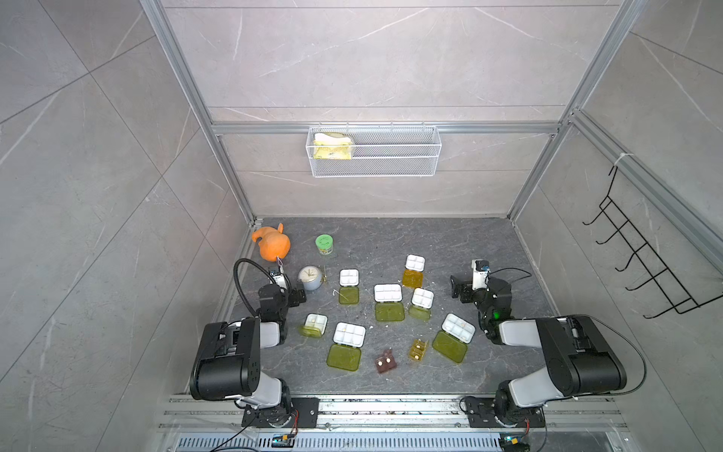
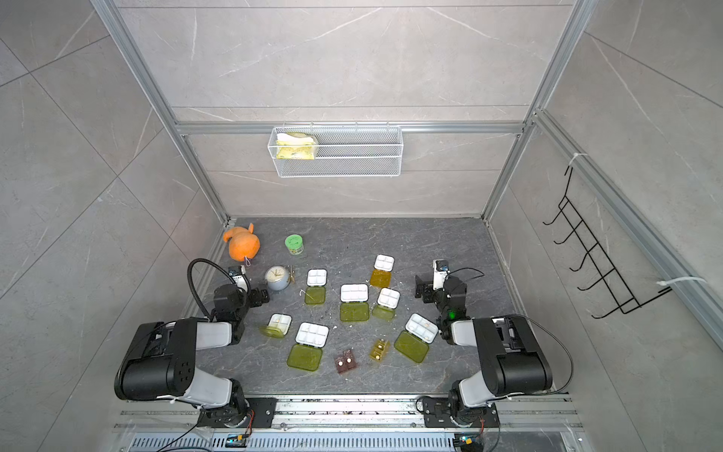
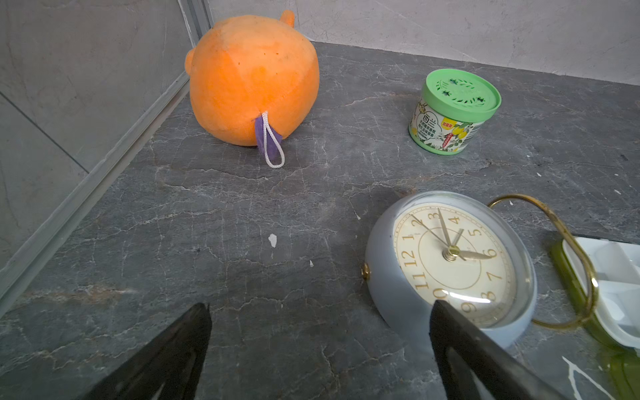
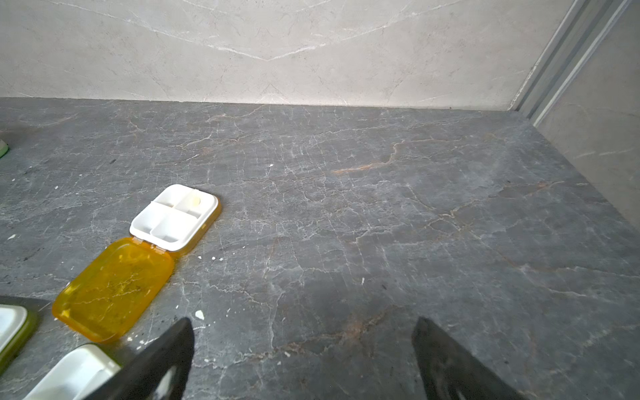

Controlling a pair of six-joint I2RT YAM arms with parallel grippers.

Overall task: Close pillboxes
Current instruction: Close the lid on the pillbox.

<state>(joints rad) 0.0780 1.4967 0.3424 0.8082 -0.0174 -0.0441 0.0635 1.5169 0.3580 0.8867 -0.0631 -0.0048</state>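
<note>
All the pillboxes [image 1: 349,334] are open, spread across the lower middle of a top view on the dark grey marbled tabletop [image 1: 450,242]. The white-tray pillbox with the translucent orange lid [image 1: 413,270] sits furthest up. Six more with white divided trays and yellow-green lids swung open lie below it, the widest yellow-green pillbox [image 1: 388,302] dead centre. Lowest down are the tiny brown pillbox [image 1: 385,362] and the tiny amber pillbox [image 1: 418,349], near each other but apart (both show pale dots inside). Left gripper [image 3: 318,311] has its jaws spread wide with nothing between them, hovering near the round grey-blue clock [image 3: 450,263]. Right gripper [image 4: 301,329] is wide open and empty too, over bare tabletop near the orange-lidded box. Upper left of the tabletop in that top view: a fuzzy orange plush toy [image 1: 272,244] and a round green-lidded jar [image 1: 324,244].
</note>
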